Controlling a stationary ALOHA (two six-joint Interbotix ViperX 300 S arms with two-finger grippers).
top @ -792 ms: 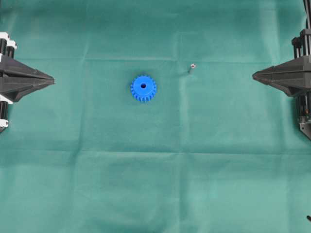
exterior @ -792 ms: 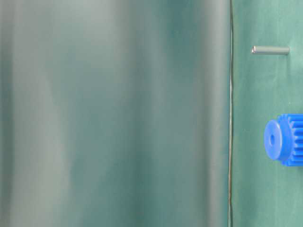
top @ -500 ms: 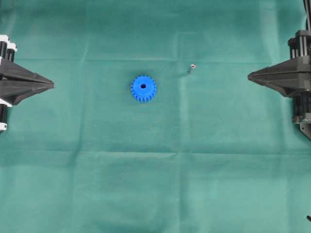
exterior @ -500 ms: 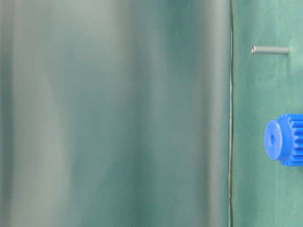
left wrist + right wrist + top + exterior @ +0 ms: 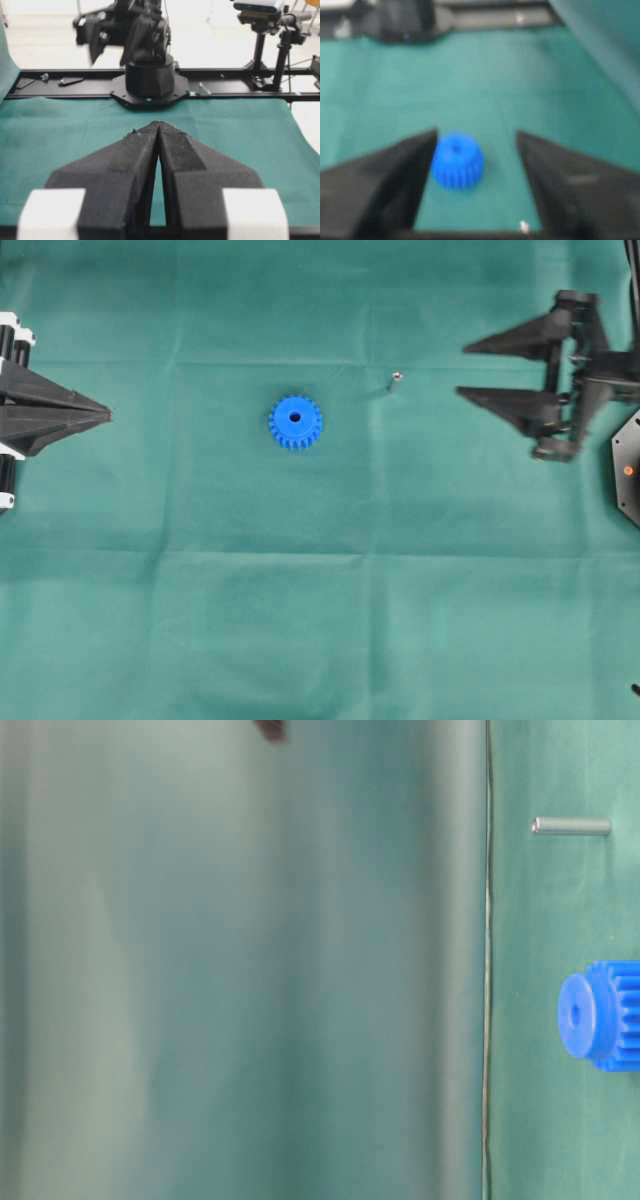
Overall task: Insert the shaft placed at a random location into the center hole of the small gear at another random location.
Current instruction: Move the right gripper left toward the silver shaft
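Overhead exterior: lying on green cloth (image 5: 200, 620), small gear (image 5: 295, 422) flat, center hole (image 5: 295, 417) facing up; shaft (image 5: 394, 381) resting well apart, toward right gripper (image 5: 462, 370), fingers spread wide, empty. Left gripper (image 5: 108, 414) waiting at edge, fingers pressed together.

Table-level exterior: shaft (image 5: 571, 825) standing upright, long axis perpendicular to the gear's face, shiny end leading.

Left wrist: fingertips (image 5: 159, 131) meeting.

Right wrist: blurred; gear (image 5: 457, 160) showing between the open fingers.

Risking a roll or slip: thin pin, broad pads, poor pinch likely.
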